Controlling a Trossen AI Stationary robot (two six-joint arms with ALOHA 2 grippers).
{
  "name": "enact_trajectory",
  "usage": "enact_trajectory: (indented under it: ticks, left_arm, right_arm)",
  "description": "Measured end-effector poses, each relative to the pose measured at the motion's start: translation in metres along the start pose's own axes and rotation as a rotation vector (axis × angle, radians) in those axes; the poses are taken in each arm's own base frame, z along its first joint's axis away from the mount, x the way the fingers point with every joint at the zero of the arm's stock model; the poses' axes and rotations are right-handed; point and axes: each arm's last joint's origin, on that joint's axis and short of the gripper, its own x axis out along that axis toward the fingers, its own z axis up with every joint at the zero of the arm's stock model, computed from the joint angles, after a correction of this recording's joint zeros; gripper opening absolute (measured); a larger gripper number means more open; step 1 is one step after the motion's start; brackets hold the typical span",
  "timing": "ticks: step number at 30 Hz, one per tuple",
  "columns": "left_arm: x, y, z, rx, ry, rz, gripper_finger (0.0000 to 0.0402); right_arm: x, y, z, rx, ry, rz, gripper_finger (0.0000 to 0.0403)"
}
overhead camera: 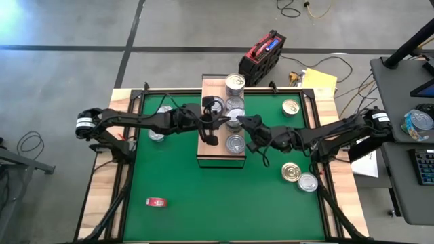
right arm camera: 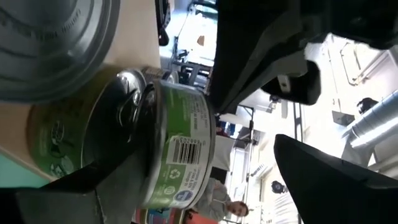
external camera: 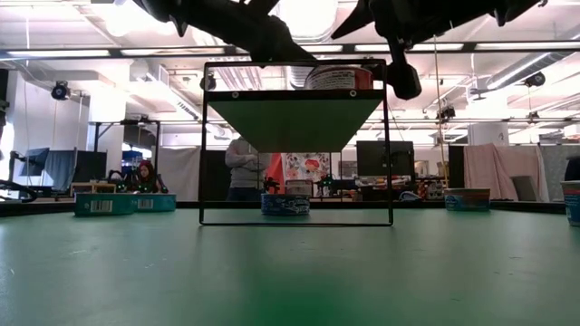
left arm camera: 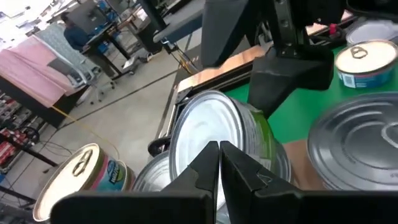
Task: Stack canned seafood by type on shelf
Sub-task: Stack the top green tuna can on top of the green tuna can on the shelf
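High view: shelf (overhead camera: 221, 154) at desk centre, carrying several tins. Right gripper (overhead camera: 239, 122), fingers spread wide, apparently straddles a green-labelled tin (right arm camera: 168, 149) on the shelf, though contact is unclear. Left gripper (overhead camera: 211, 123), fingers pressed together and empty, hovers just left. Other tins lie scattered on the green mat (overhead camera: 224, 196).

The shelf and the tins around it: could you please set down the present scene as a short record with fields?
shelf: light-wood board at the mat's far middle, several tins on it
green-label tin: on the shelf, between the right pincer's open fingers, not clearly gripped
right pincer: open at the shelf's middle
left pincer: shut, over the shelf
loose tins: gold-lid tin and silver-lid tin near right; two near the left arm
red flat object: near left on the mat
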Motion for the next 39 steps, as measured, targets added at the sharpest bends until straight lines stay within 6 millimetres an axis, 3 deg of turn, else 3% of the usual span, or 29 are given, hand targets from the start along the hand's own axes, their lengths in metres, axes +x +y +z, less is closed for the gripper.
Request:
enact_trajectory:
  ticks: [20,39]
  left_arm:
    - [-0.0002,0.0004,-0.0008,-0.007,0.008,-0.002,0.0000]
    - [-0.0003,0.0005,0.0001,-0.008,-0.001,-0.002,0.0000]
  right_arm:
    - [-0.0021,-0.0004,0.0029,0.019,-0.012,-0.003,0.0345]
    - [-0.0026,0.0084,0.0031,0.307,0.008,0.068,0.0347]
